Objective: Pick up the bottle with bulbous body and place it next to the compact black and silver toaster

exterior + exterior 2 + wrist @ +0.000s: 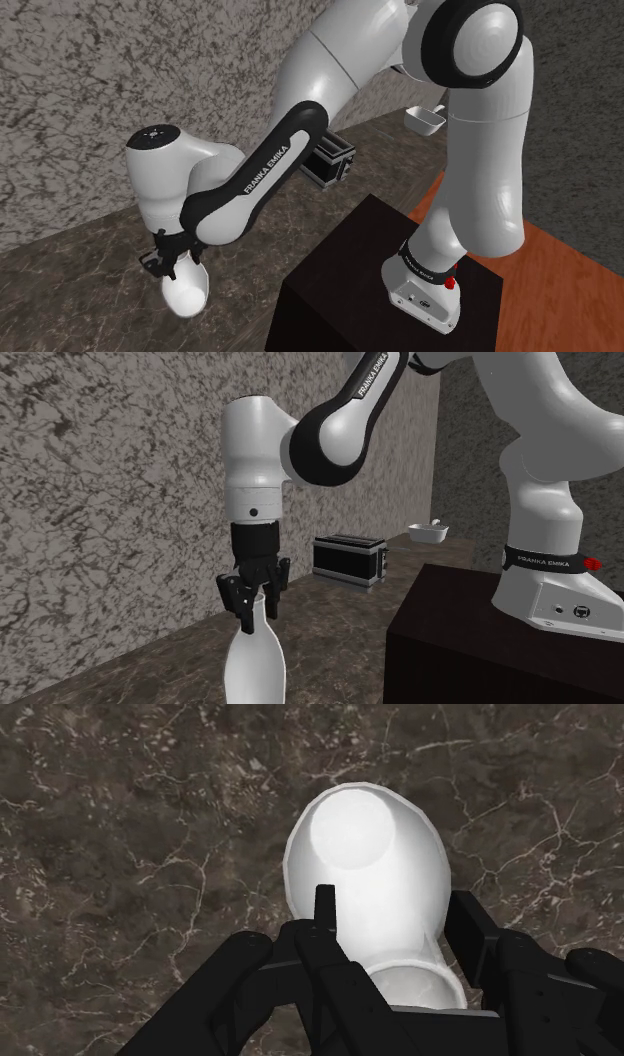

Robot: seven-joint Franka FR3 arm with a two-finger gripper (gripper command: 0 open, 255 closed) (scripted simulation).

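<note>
We see a plain white bottle [365,874], smooth with a soft sheen, of no material we can name. The worktop [120,824] looks like polished dark brown marble, veined in pale lines. The wall [100,482] along the worktop's back edge is mottled grey stone and looks rough. The toaster [348,559] has smooth black panels and silvery, metal-looking trim. The arm [480,150] wears glossy white shells. The gripper [257,614] is matt black, as is the stand [340,270].

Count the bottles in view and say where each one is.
1. The white bottle is under the gripper, its neck between the fingers, well apart from the toaster. The arm covers some counter, so another could be hidden.
</note>
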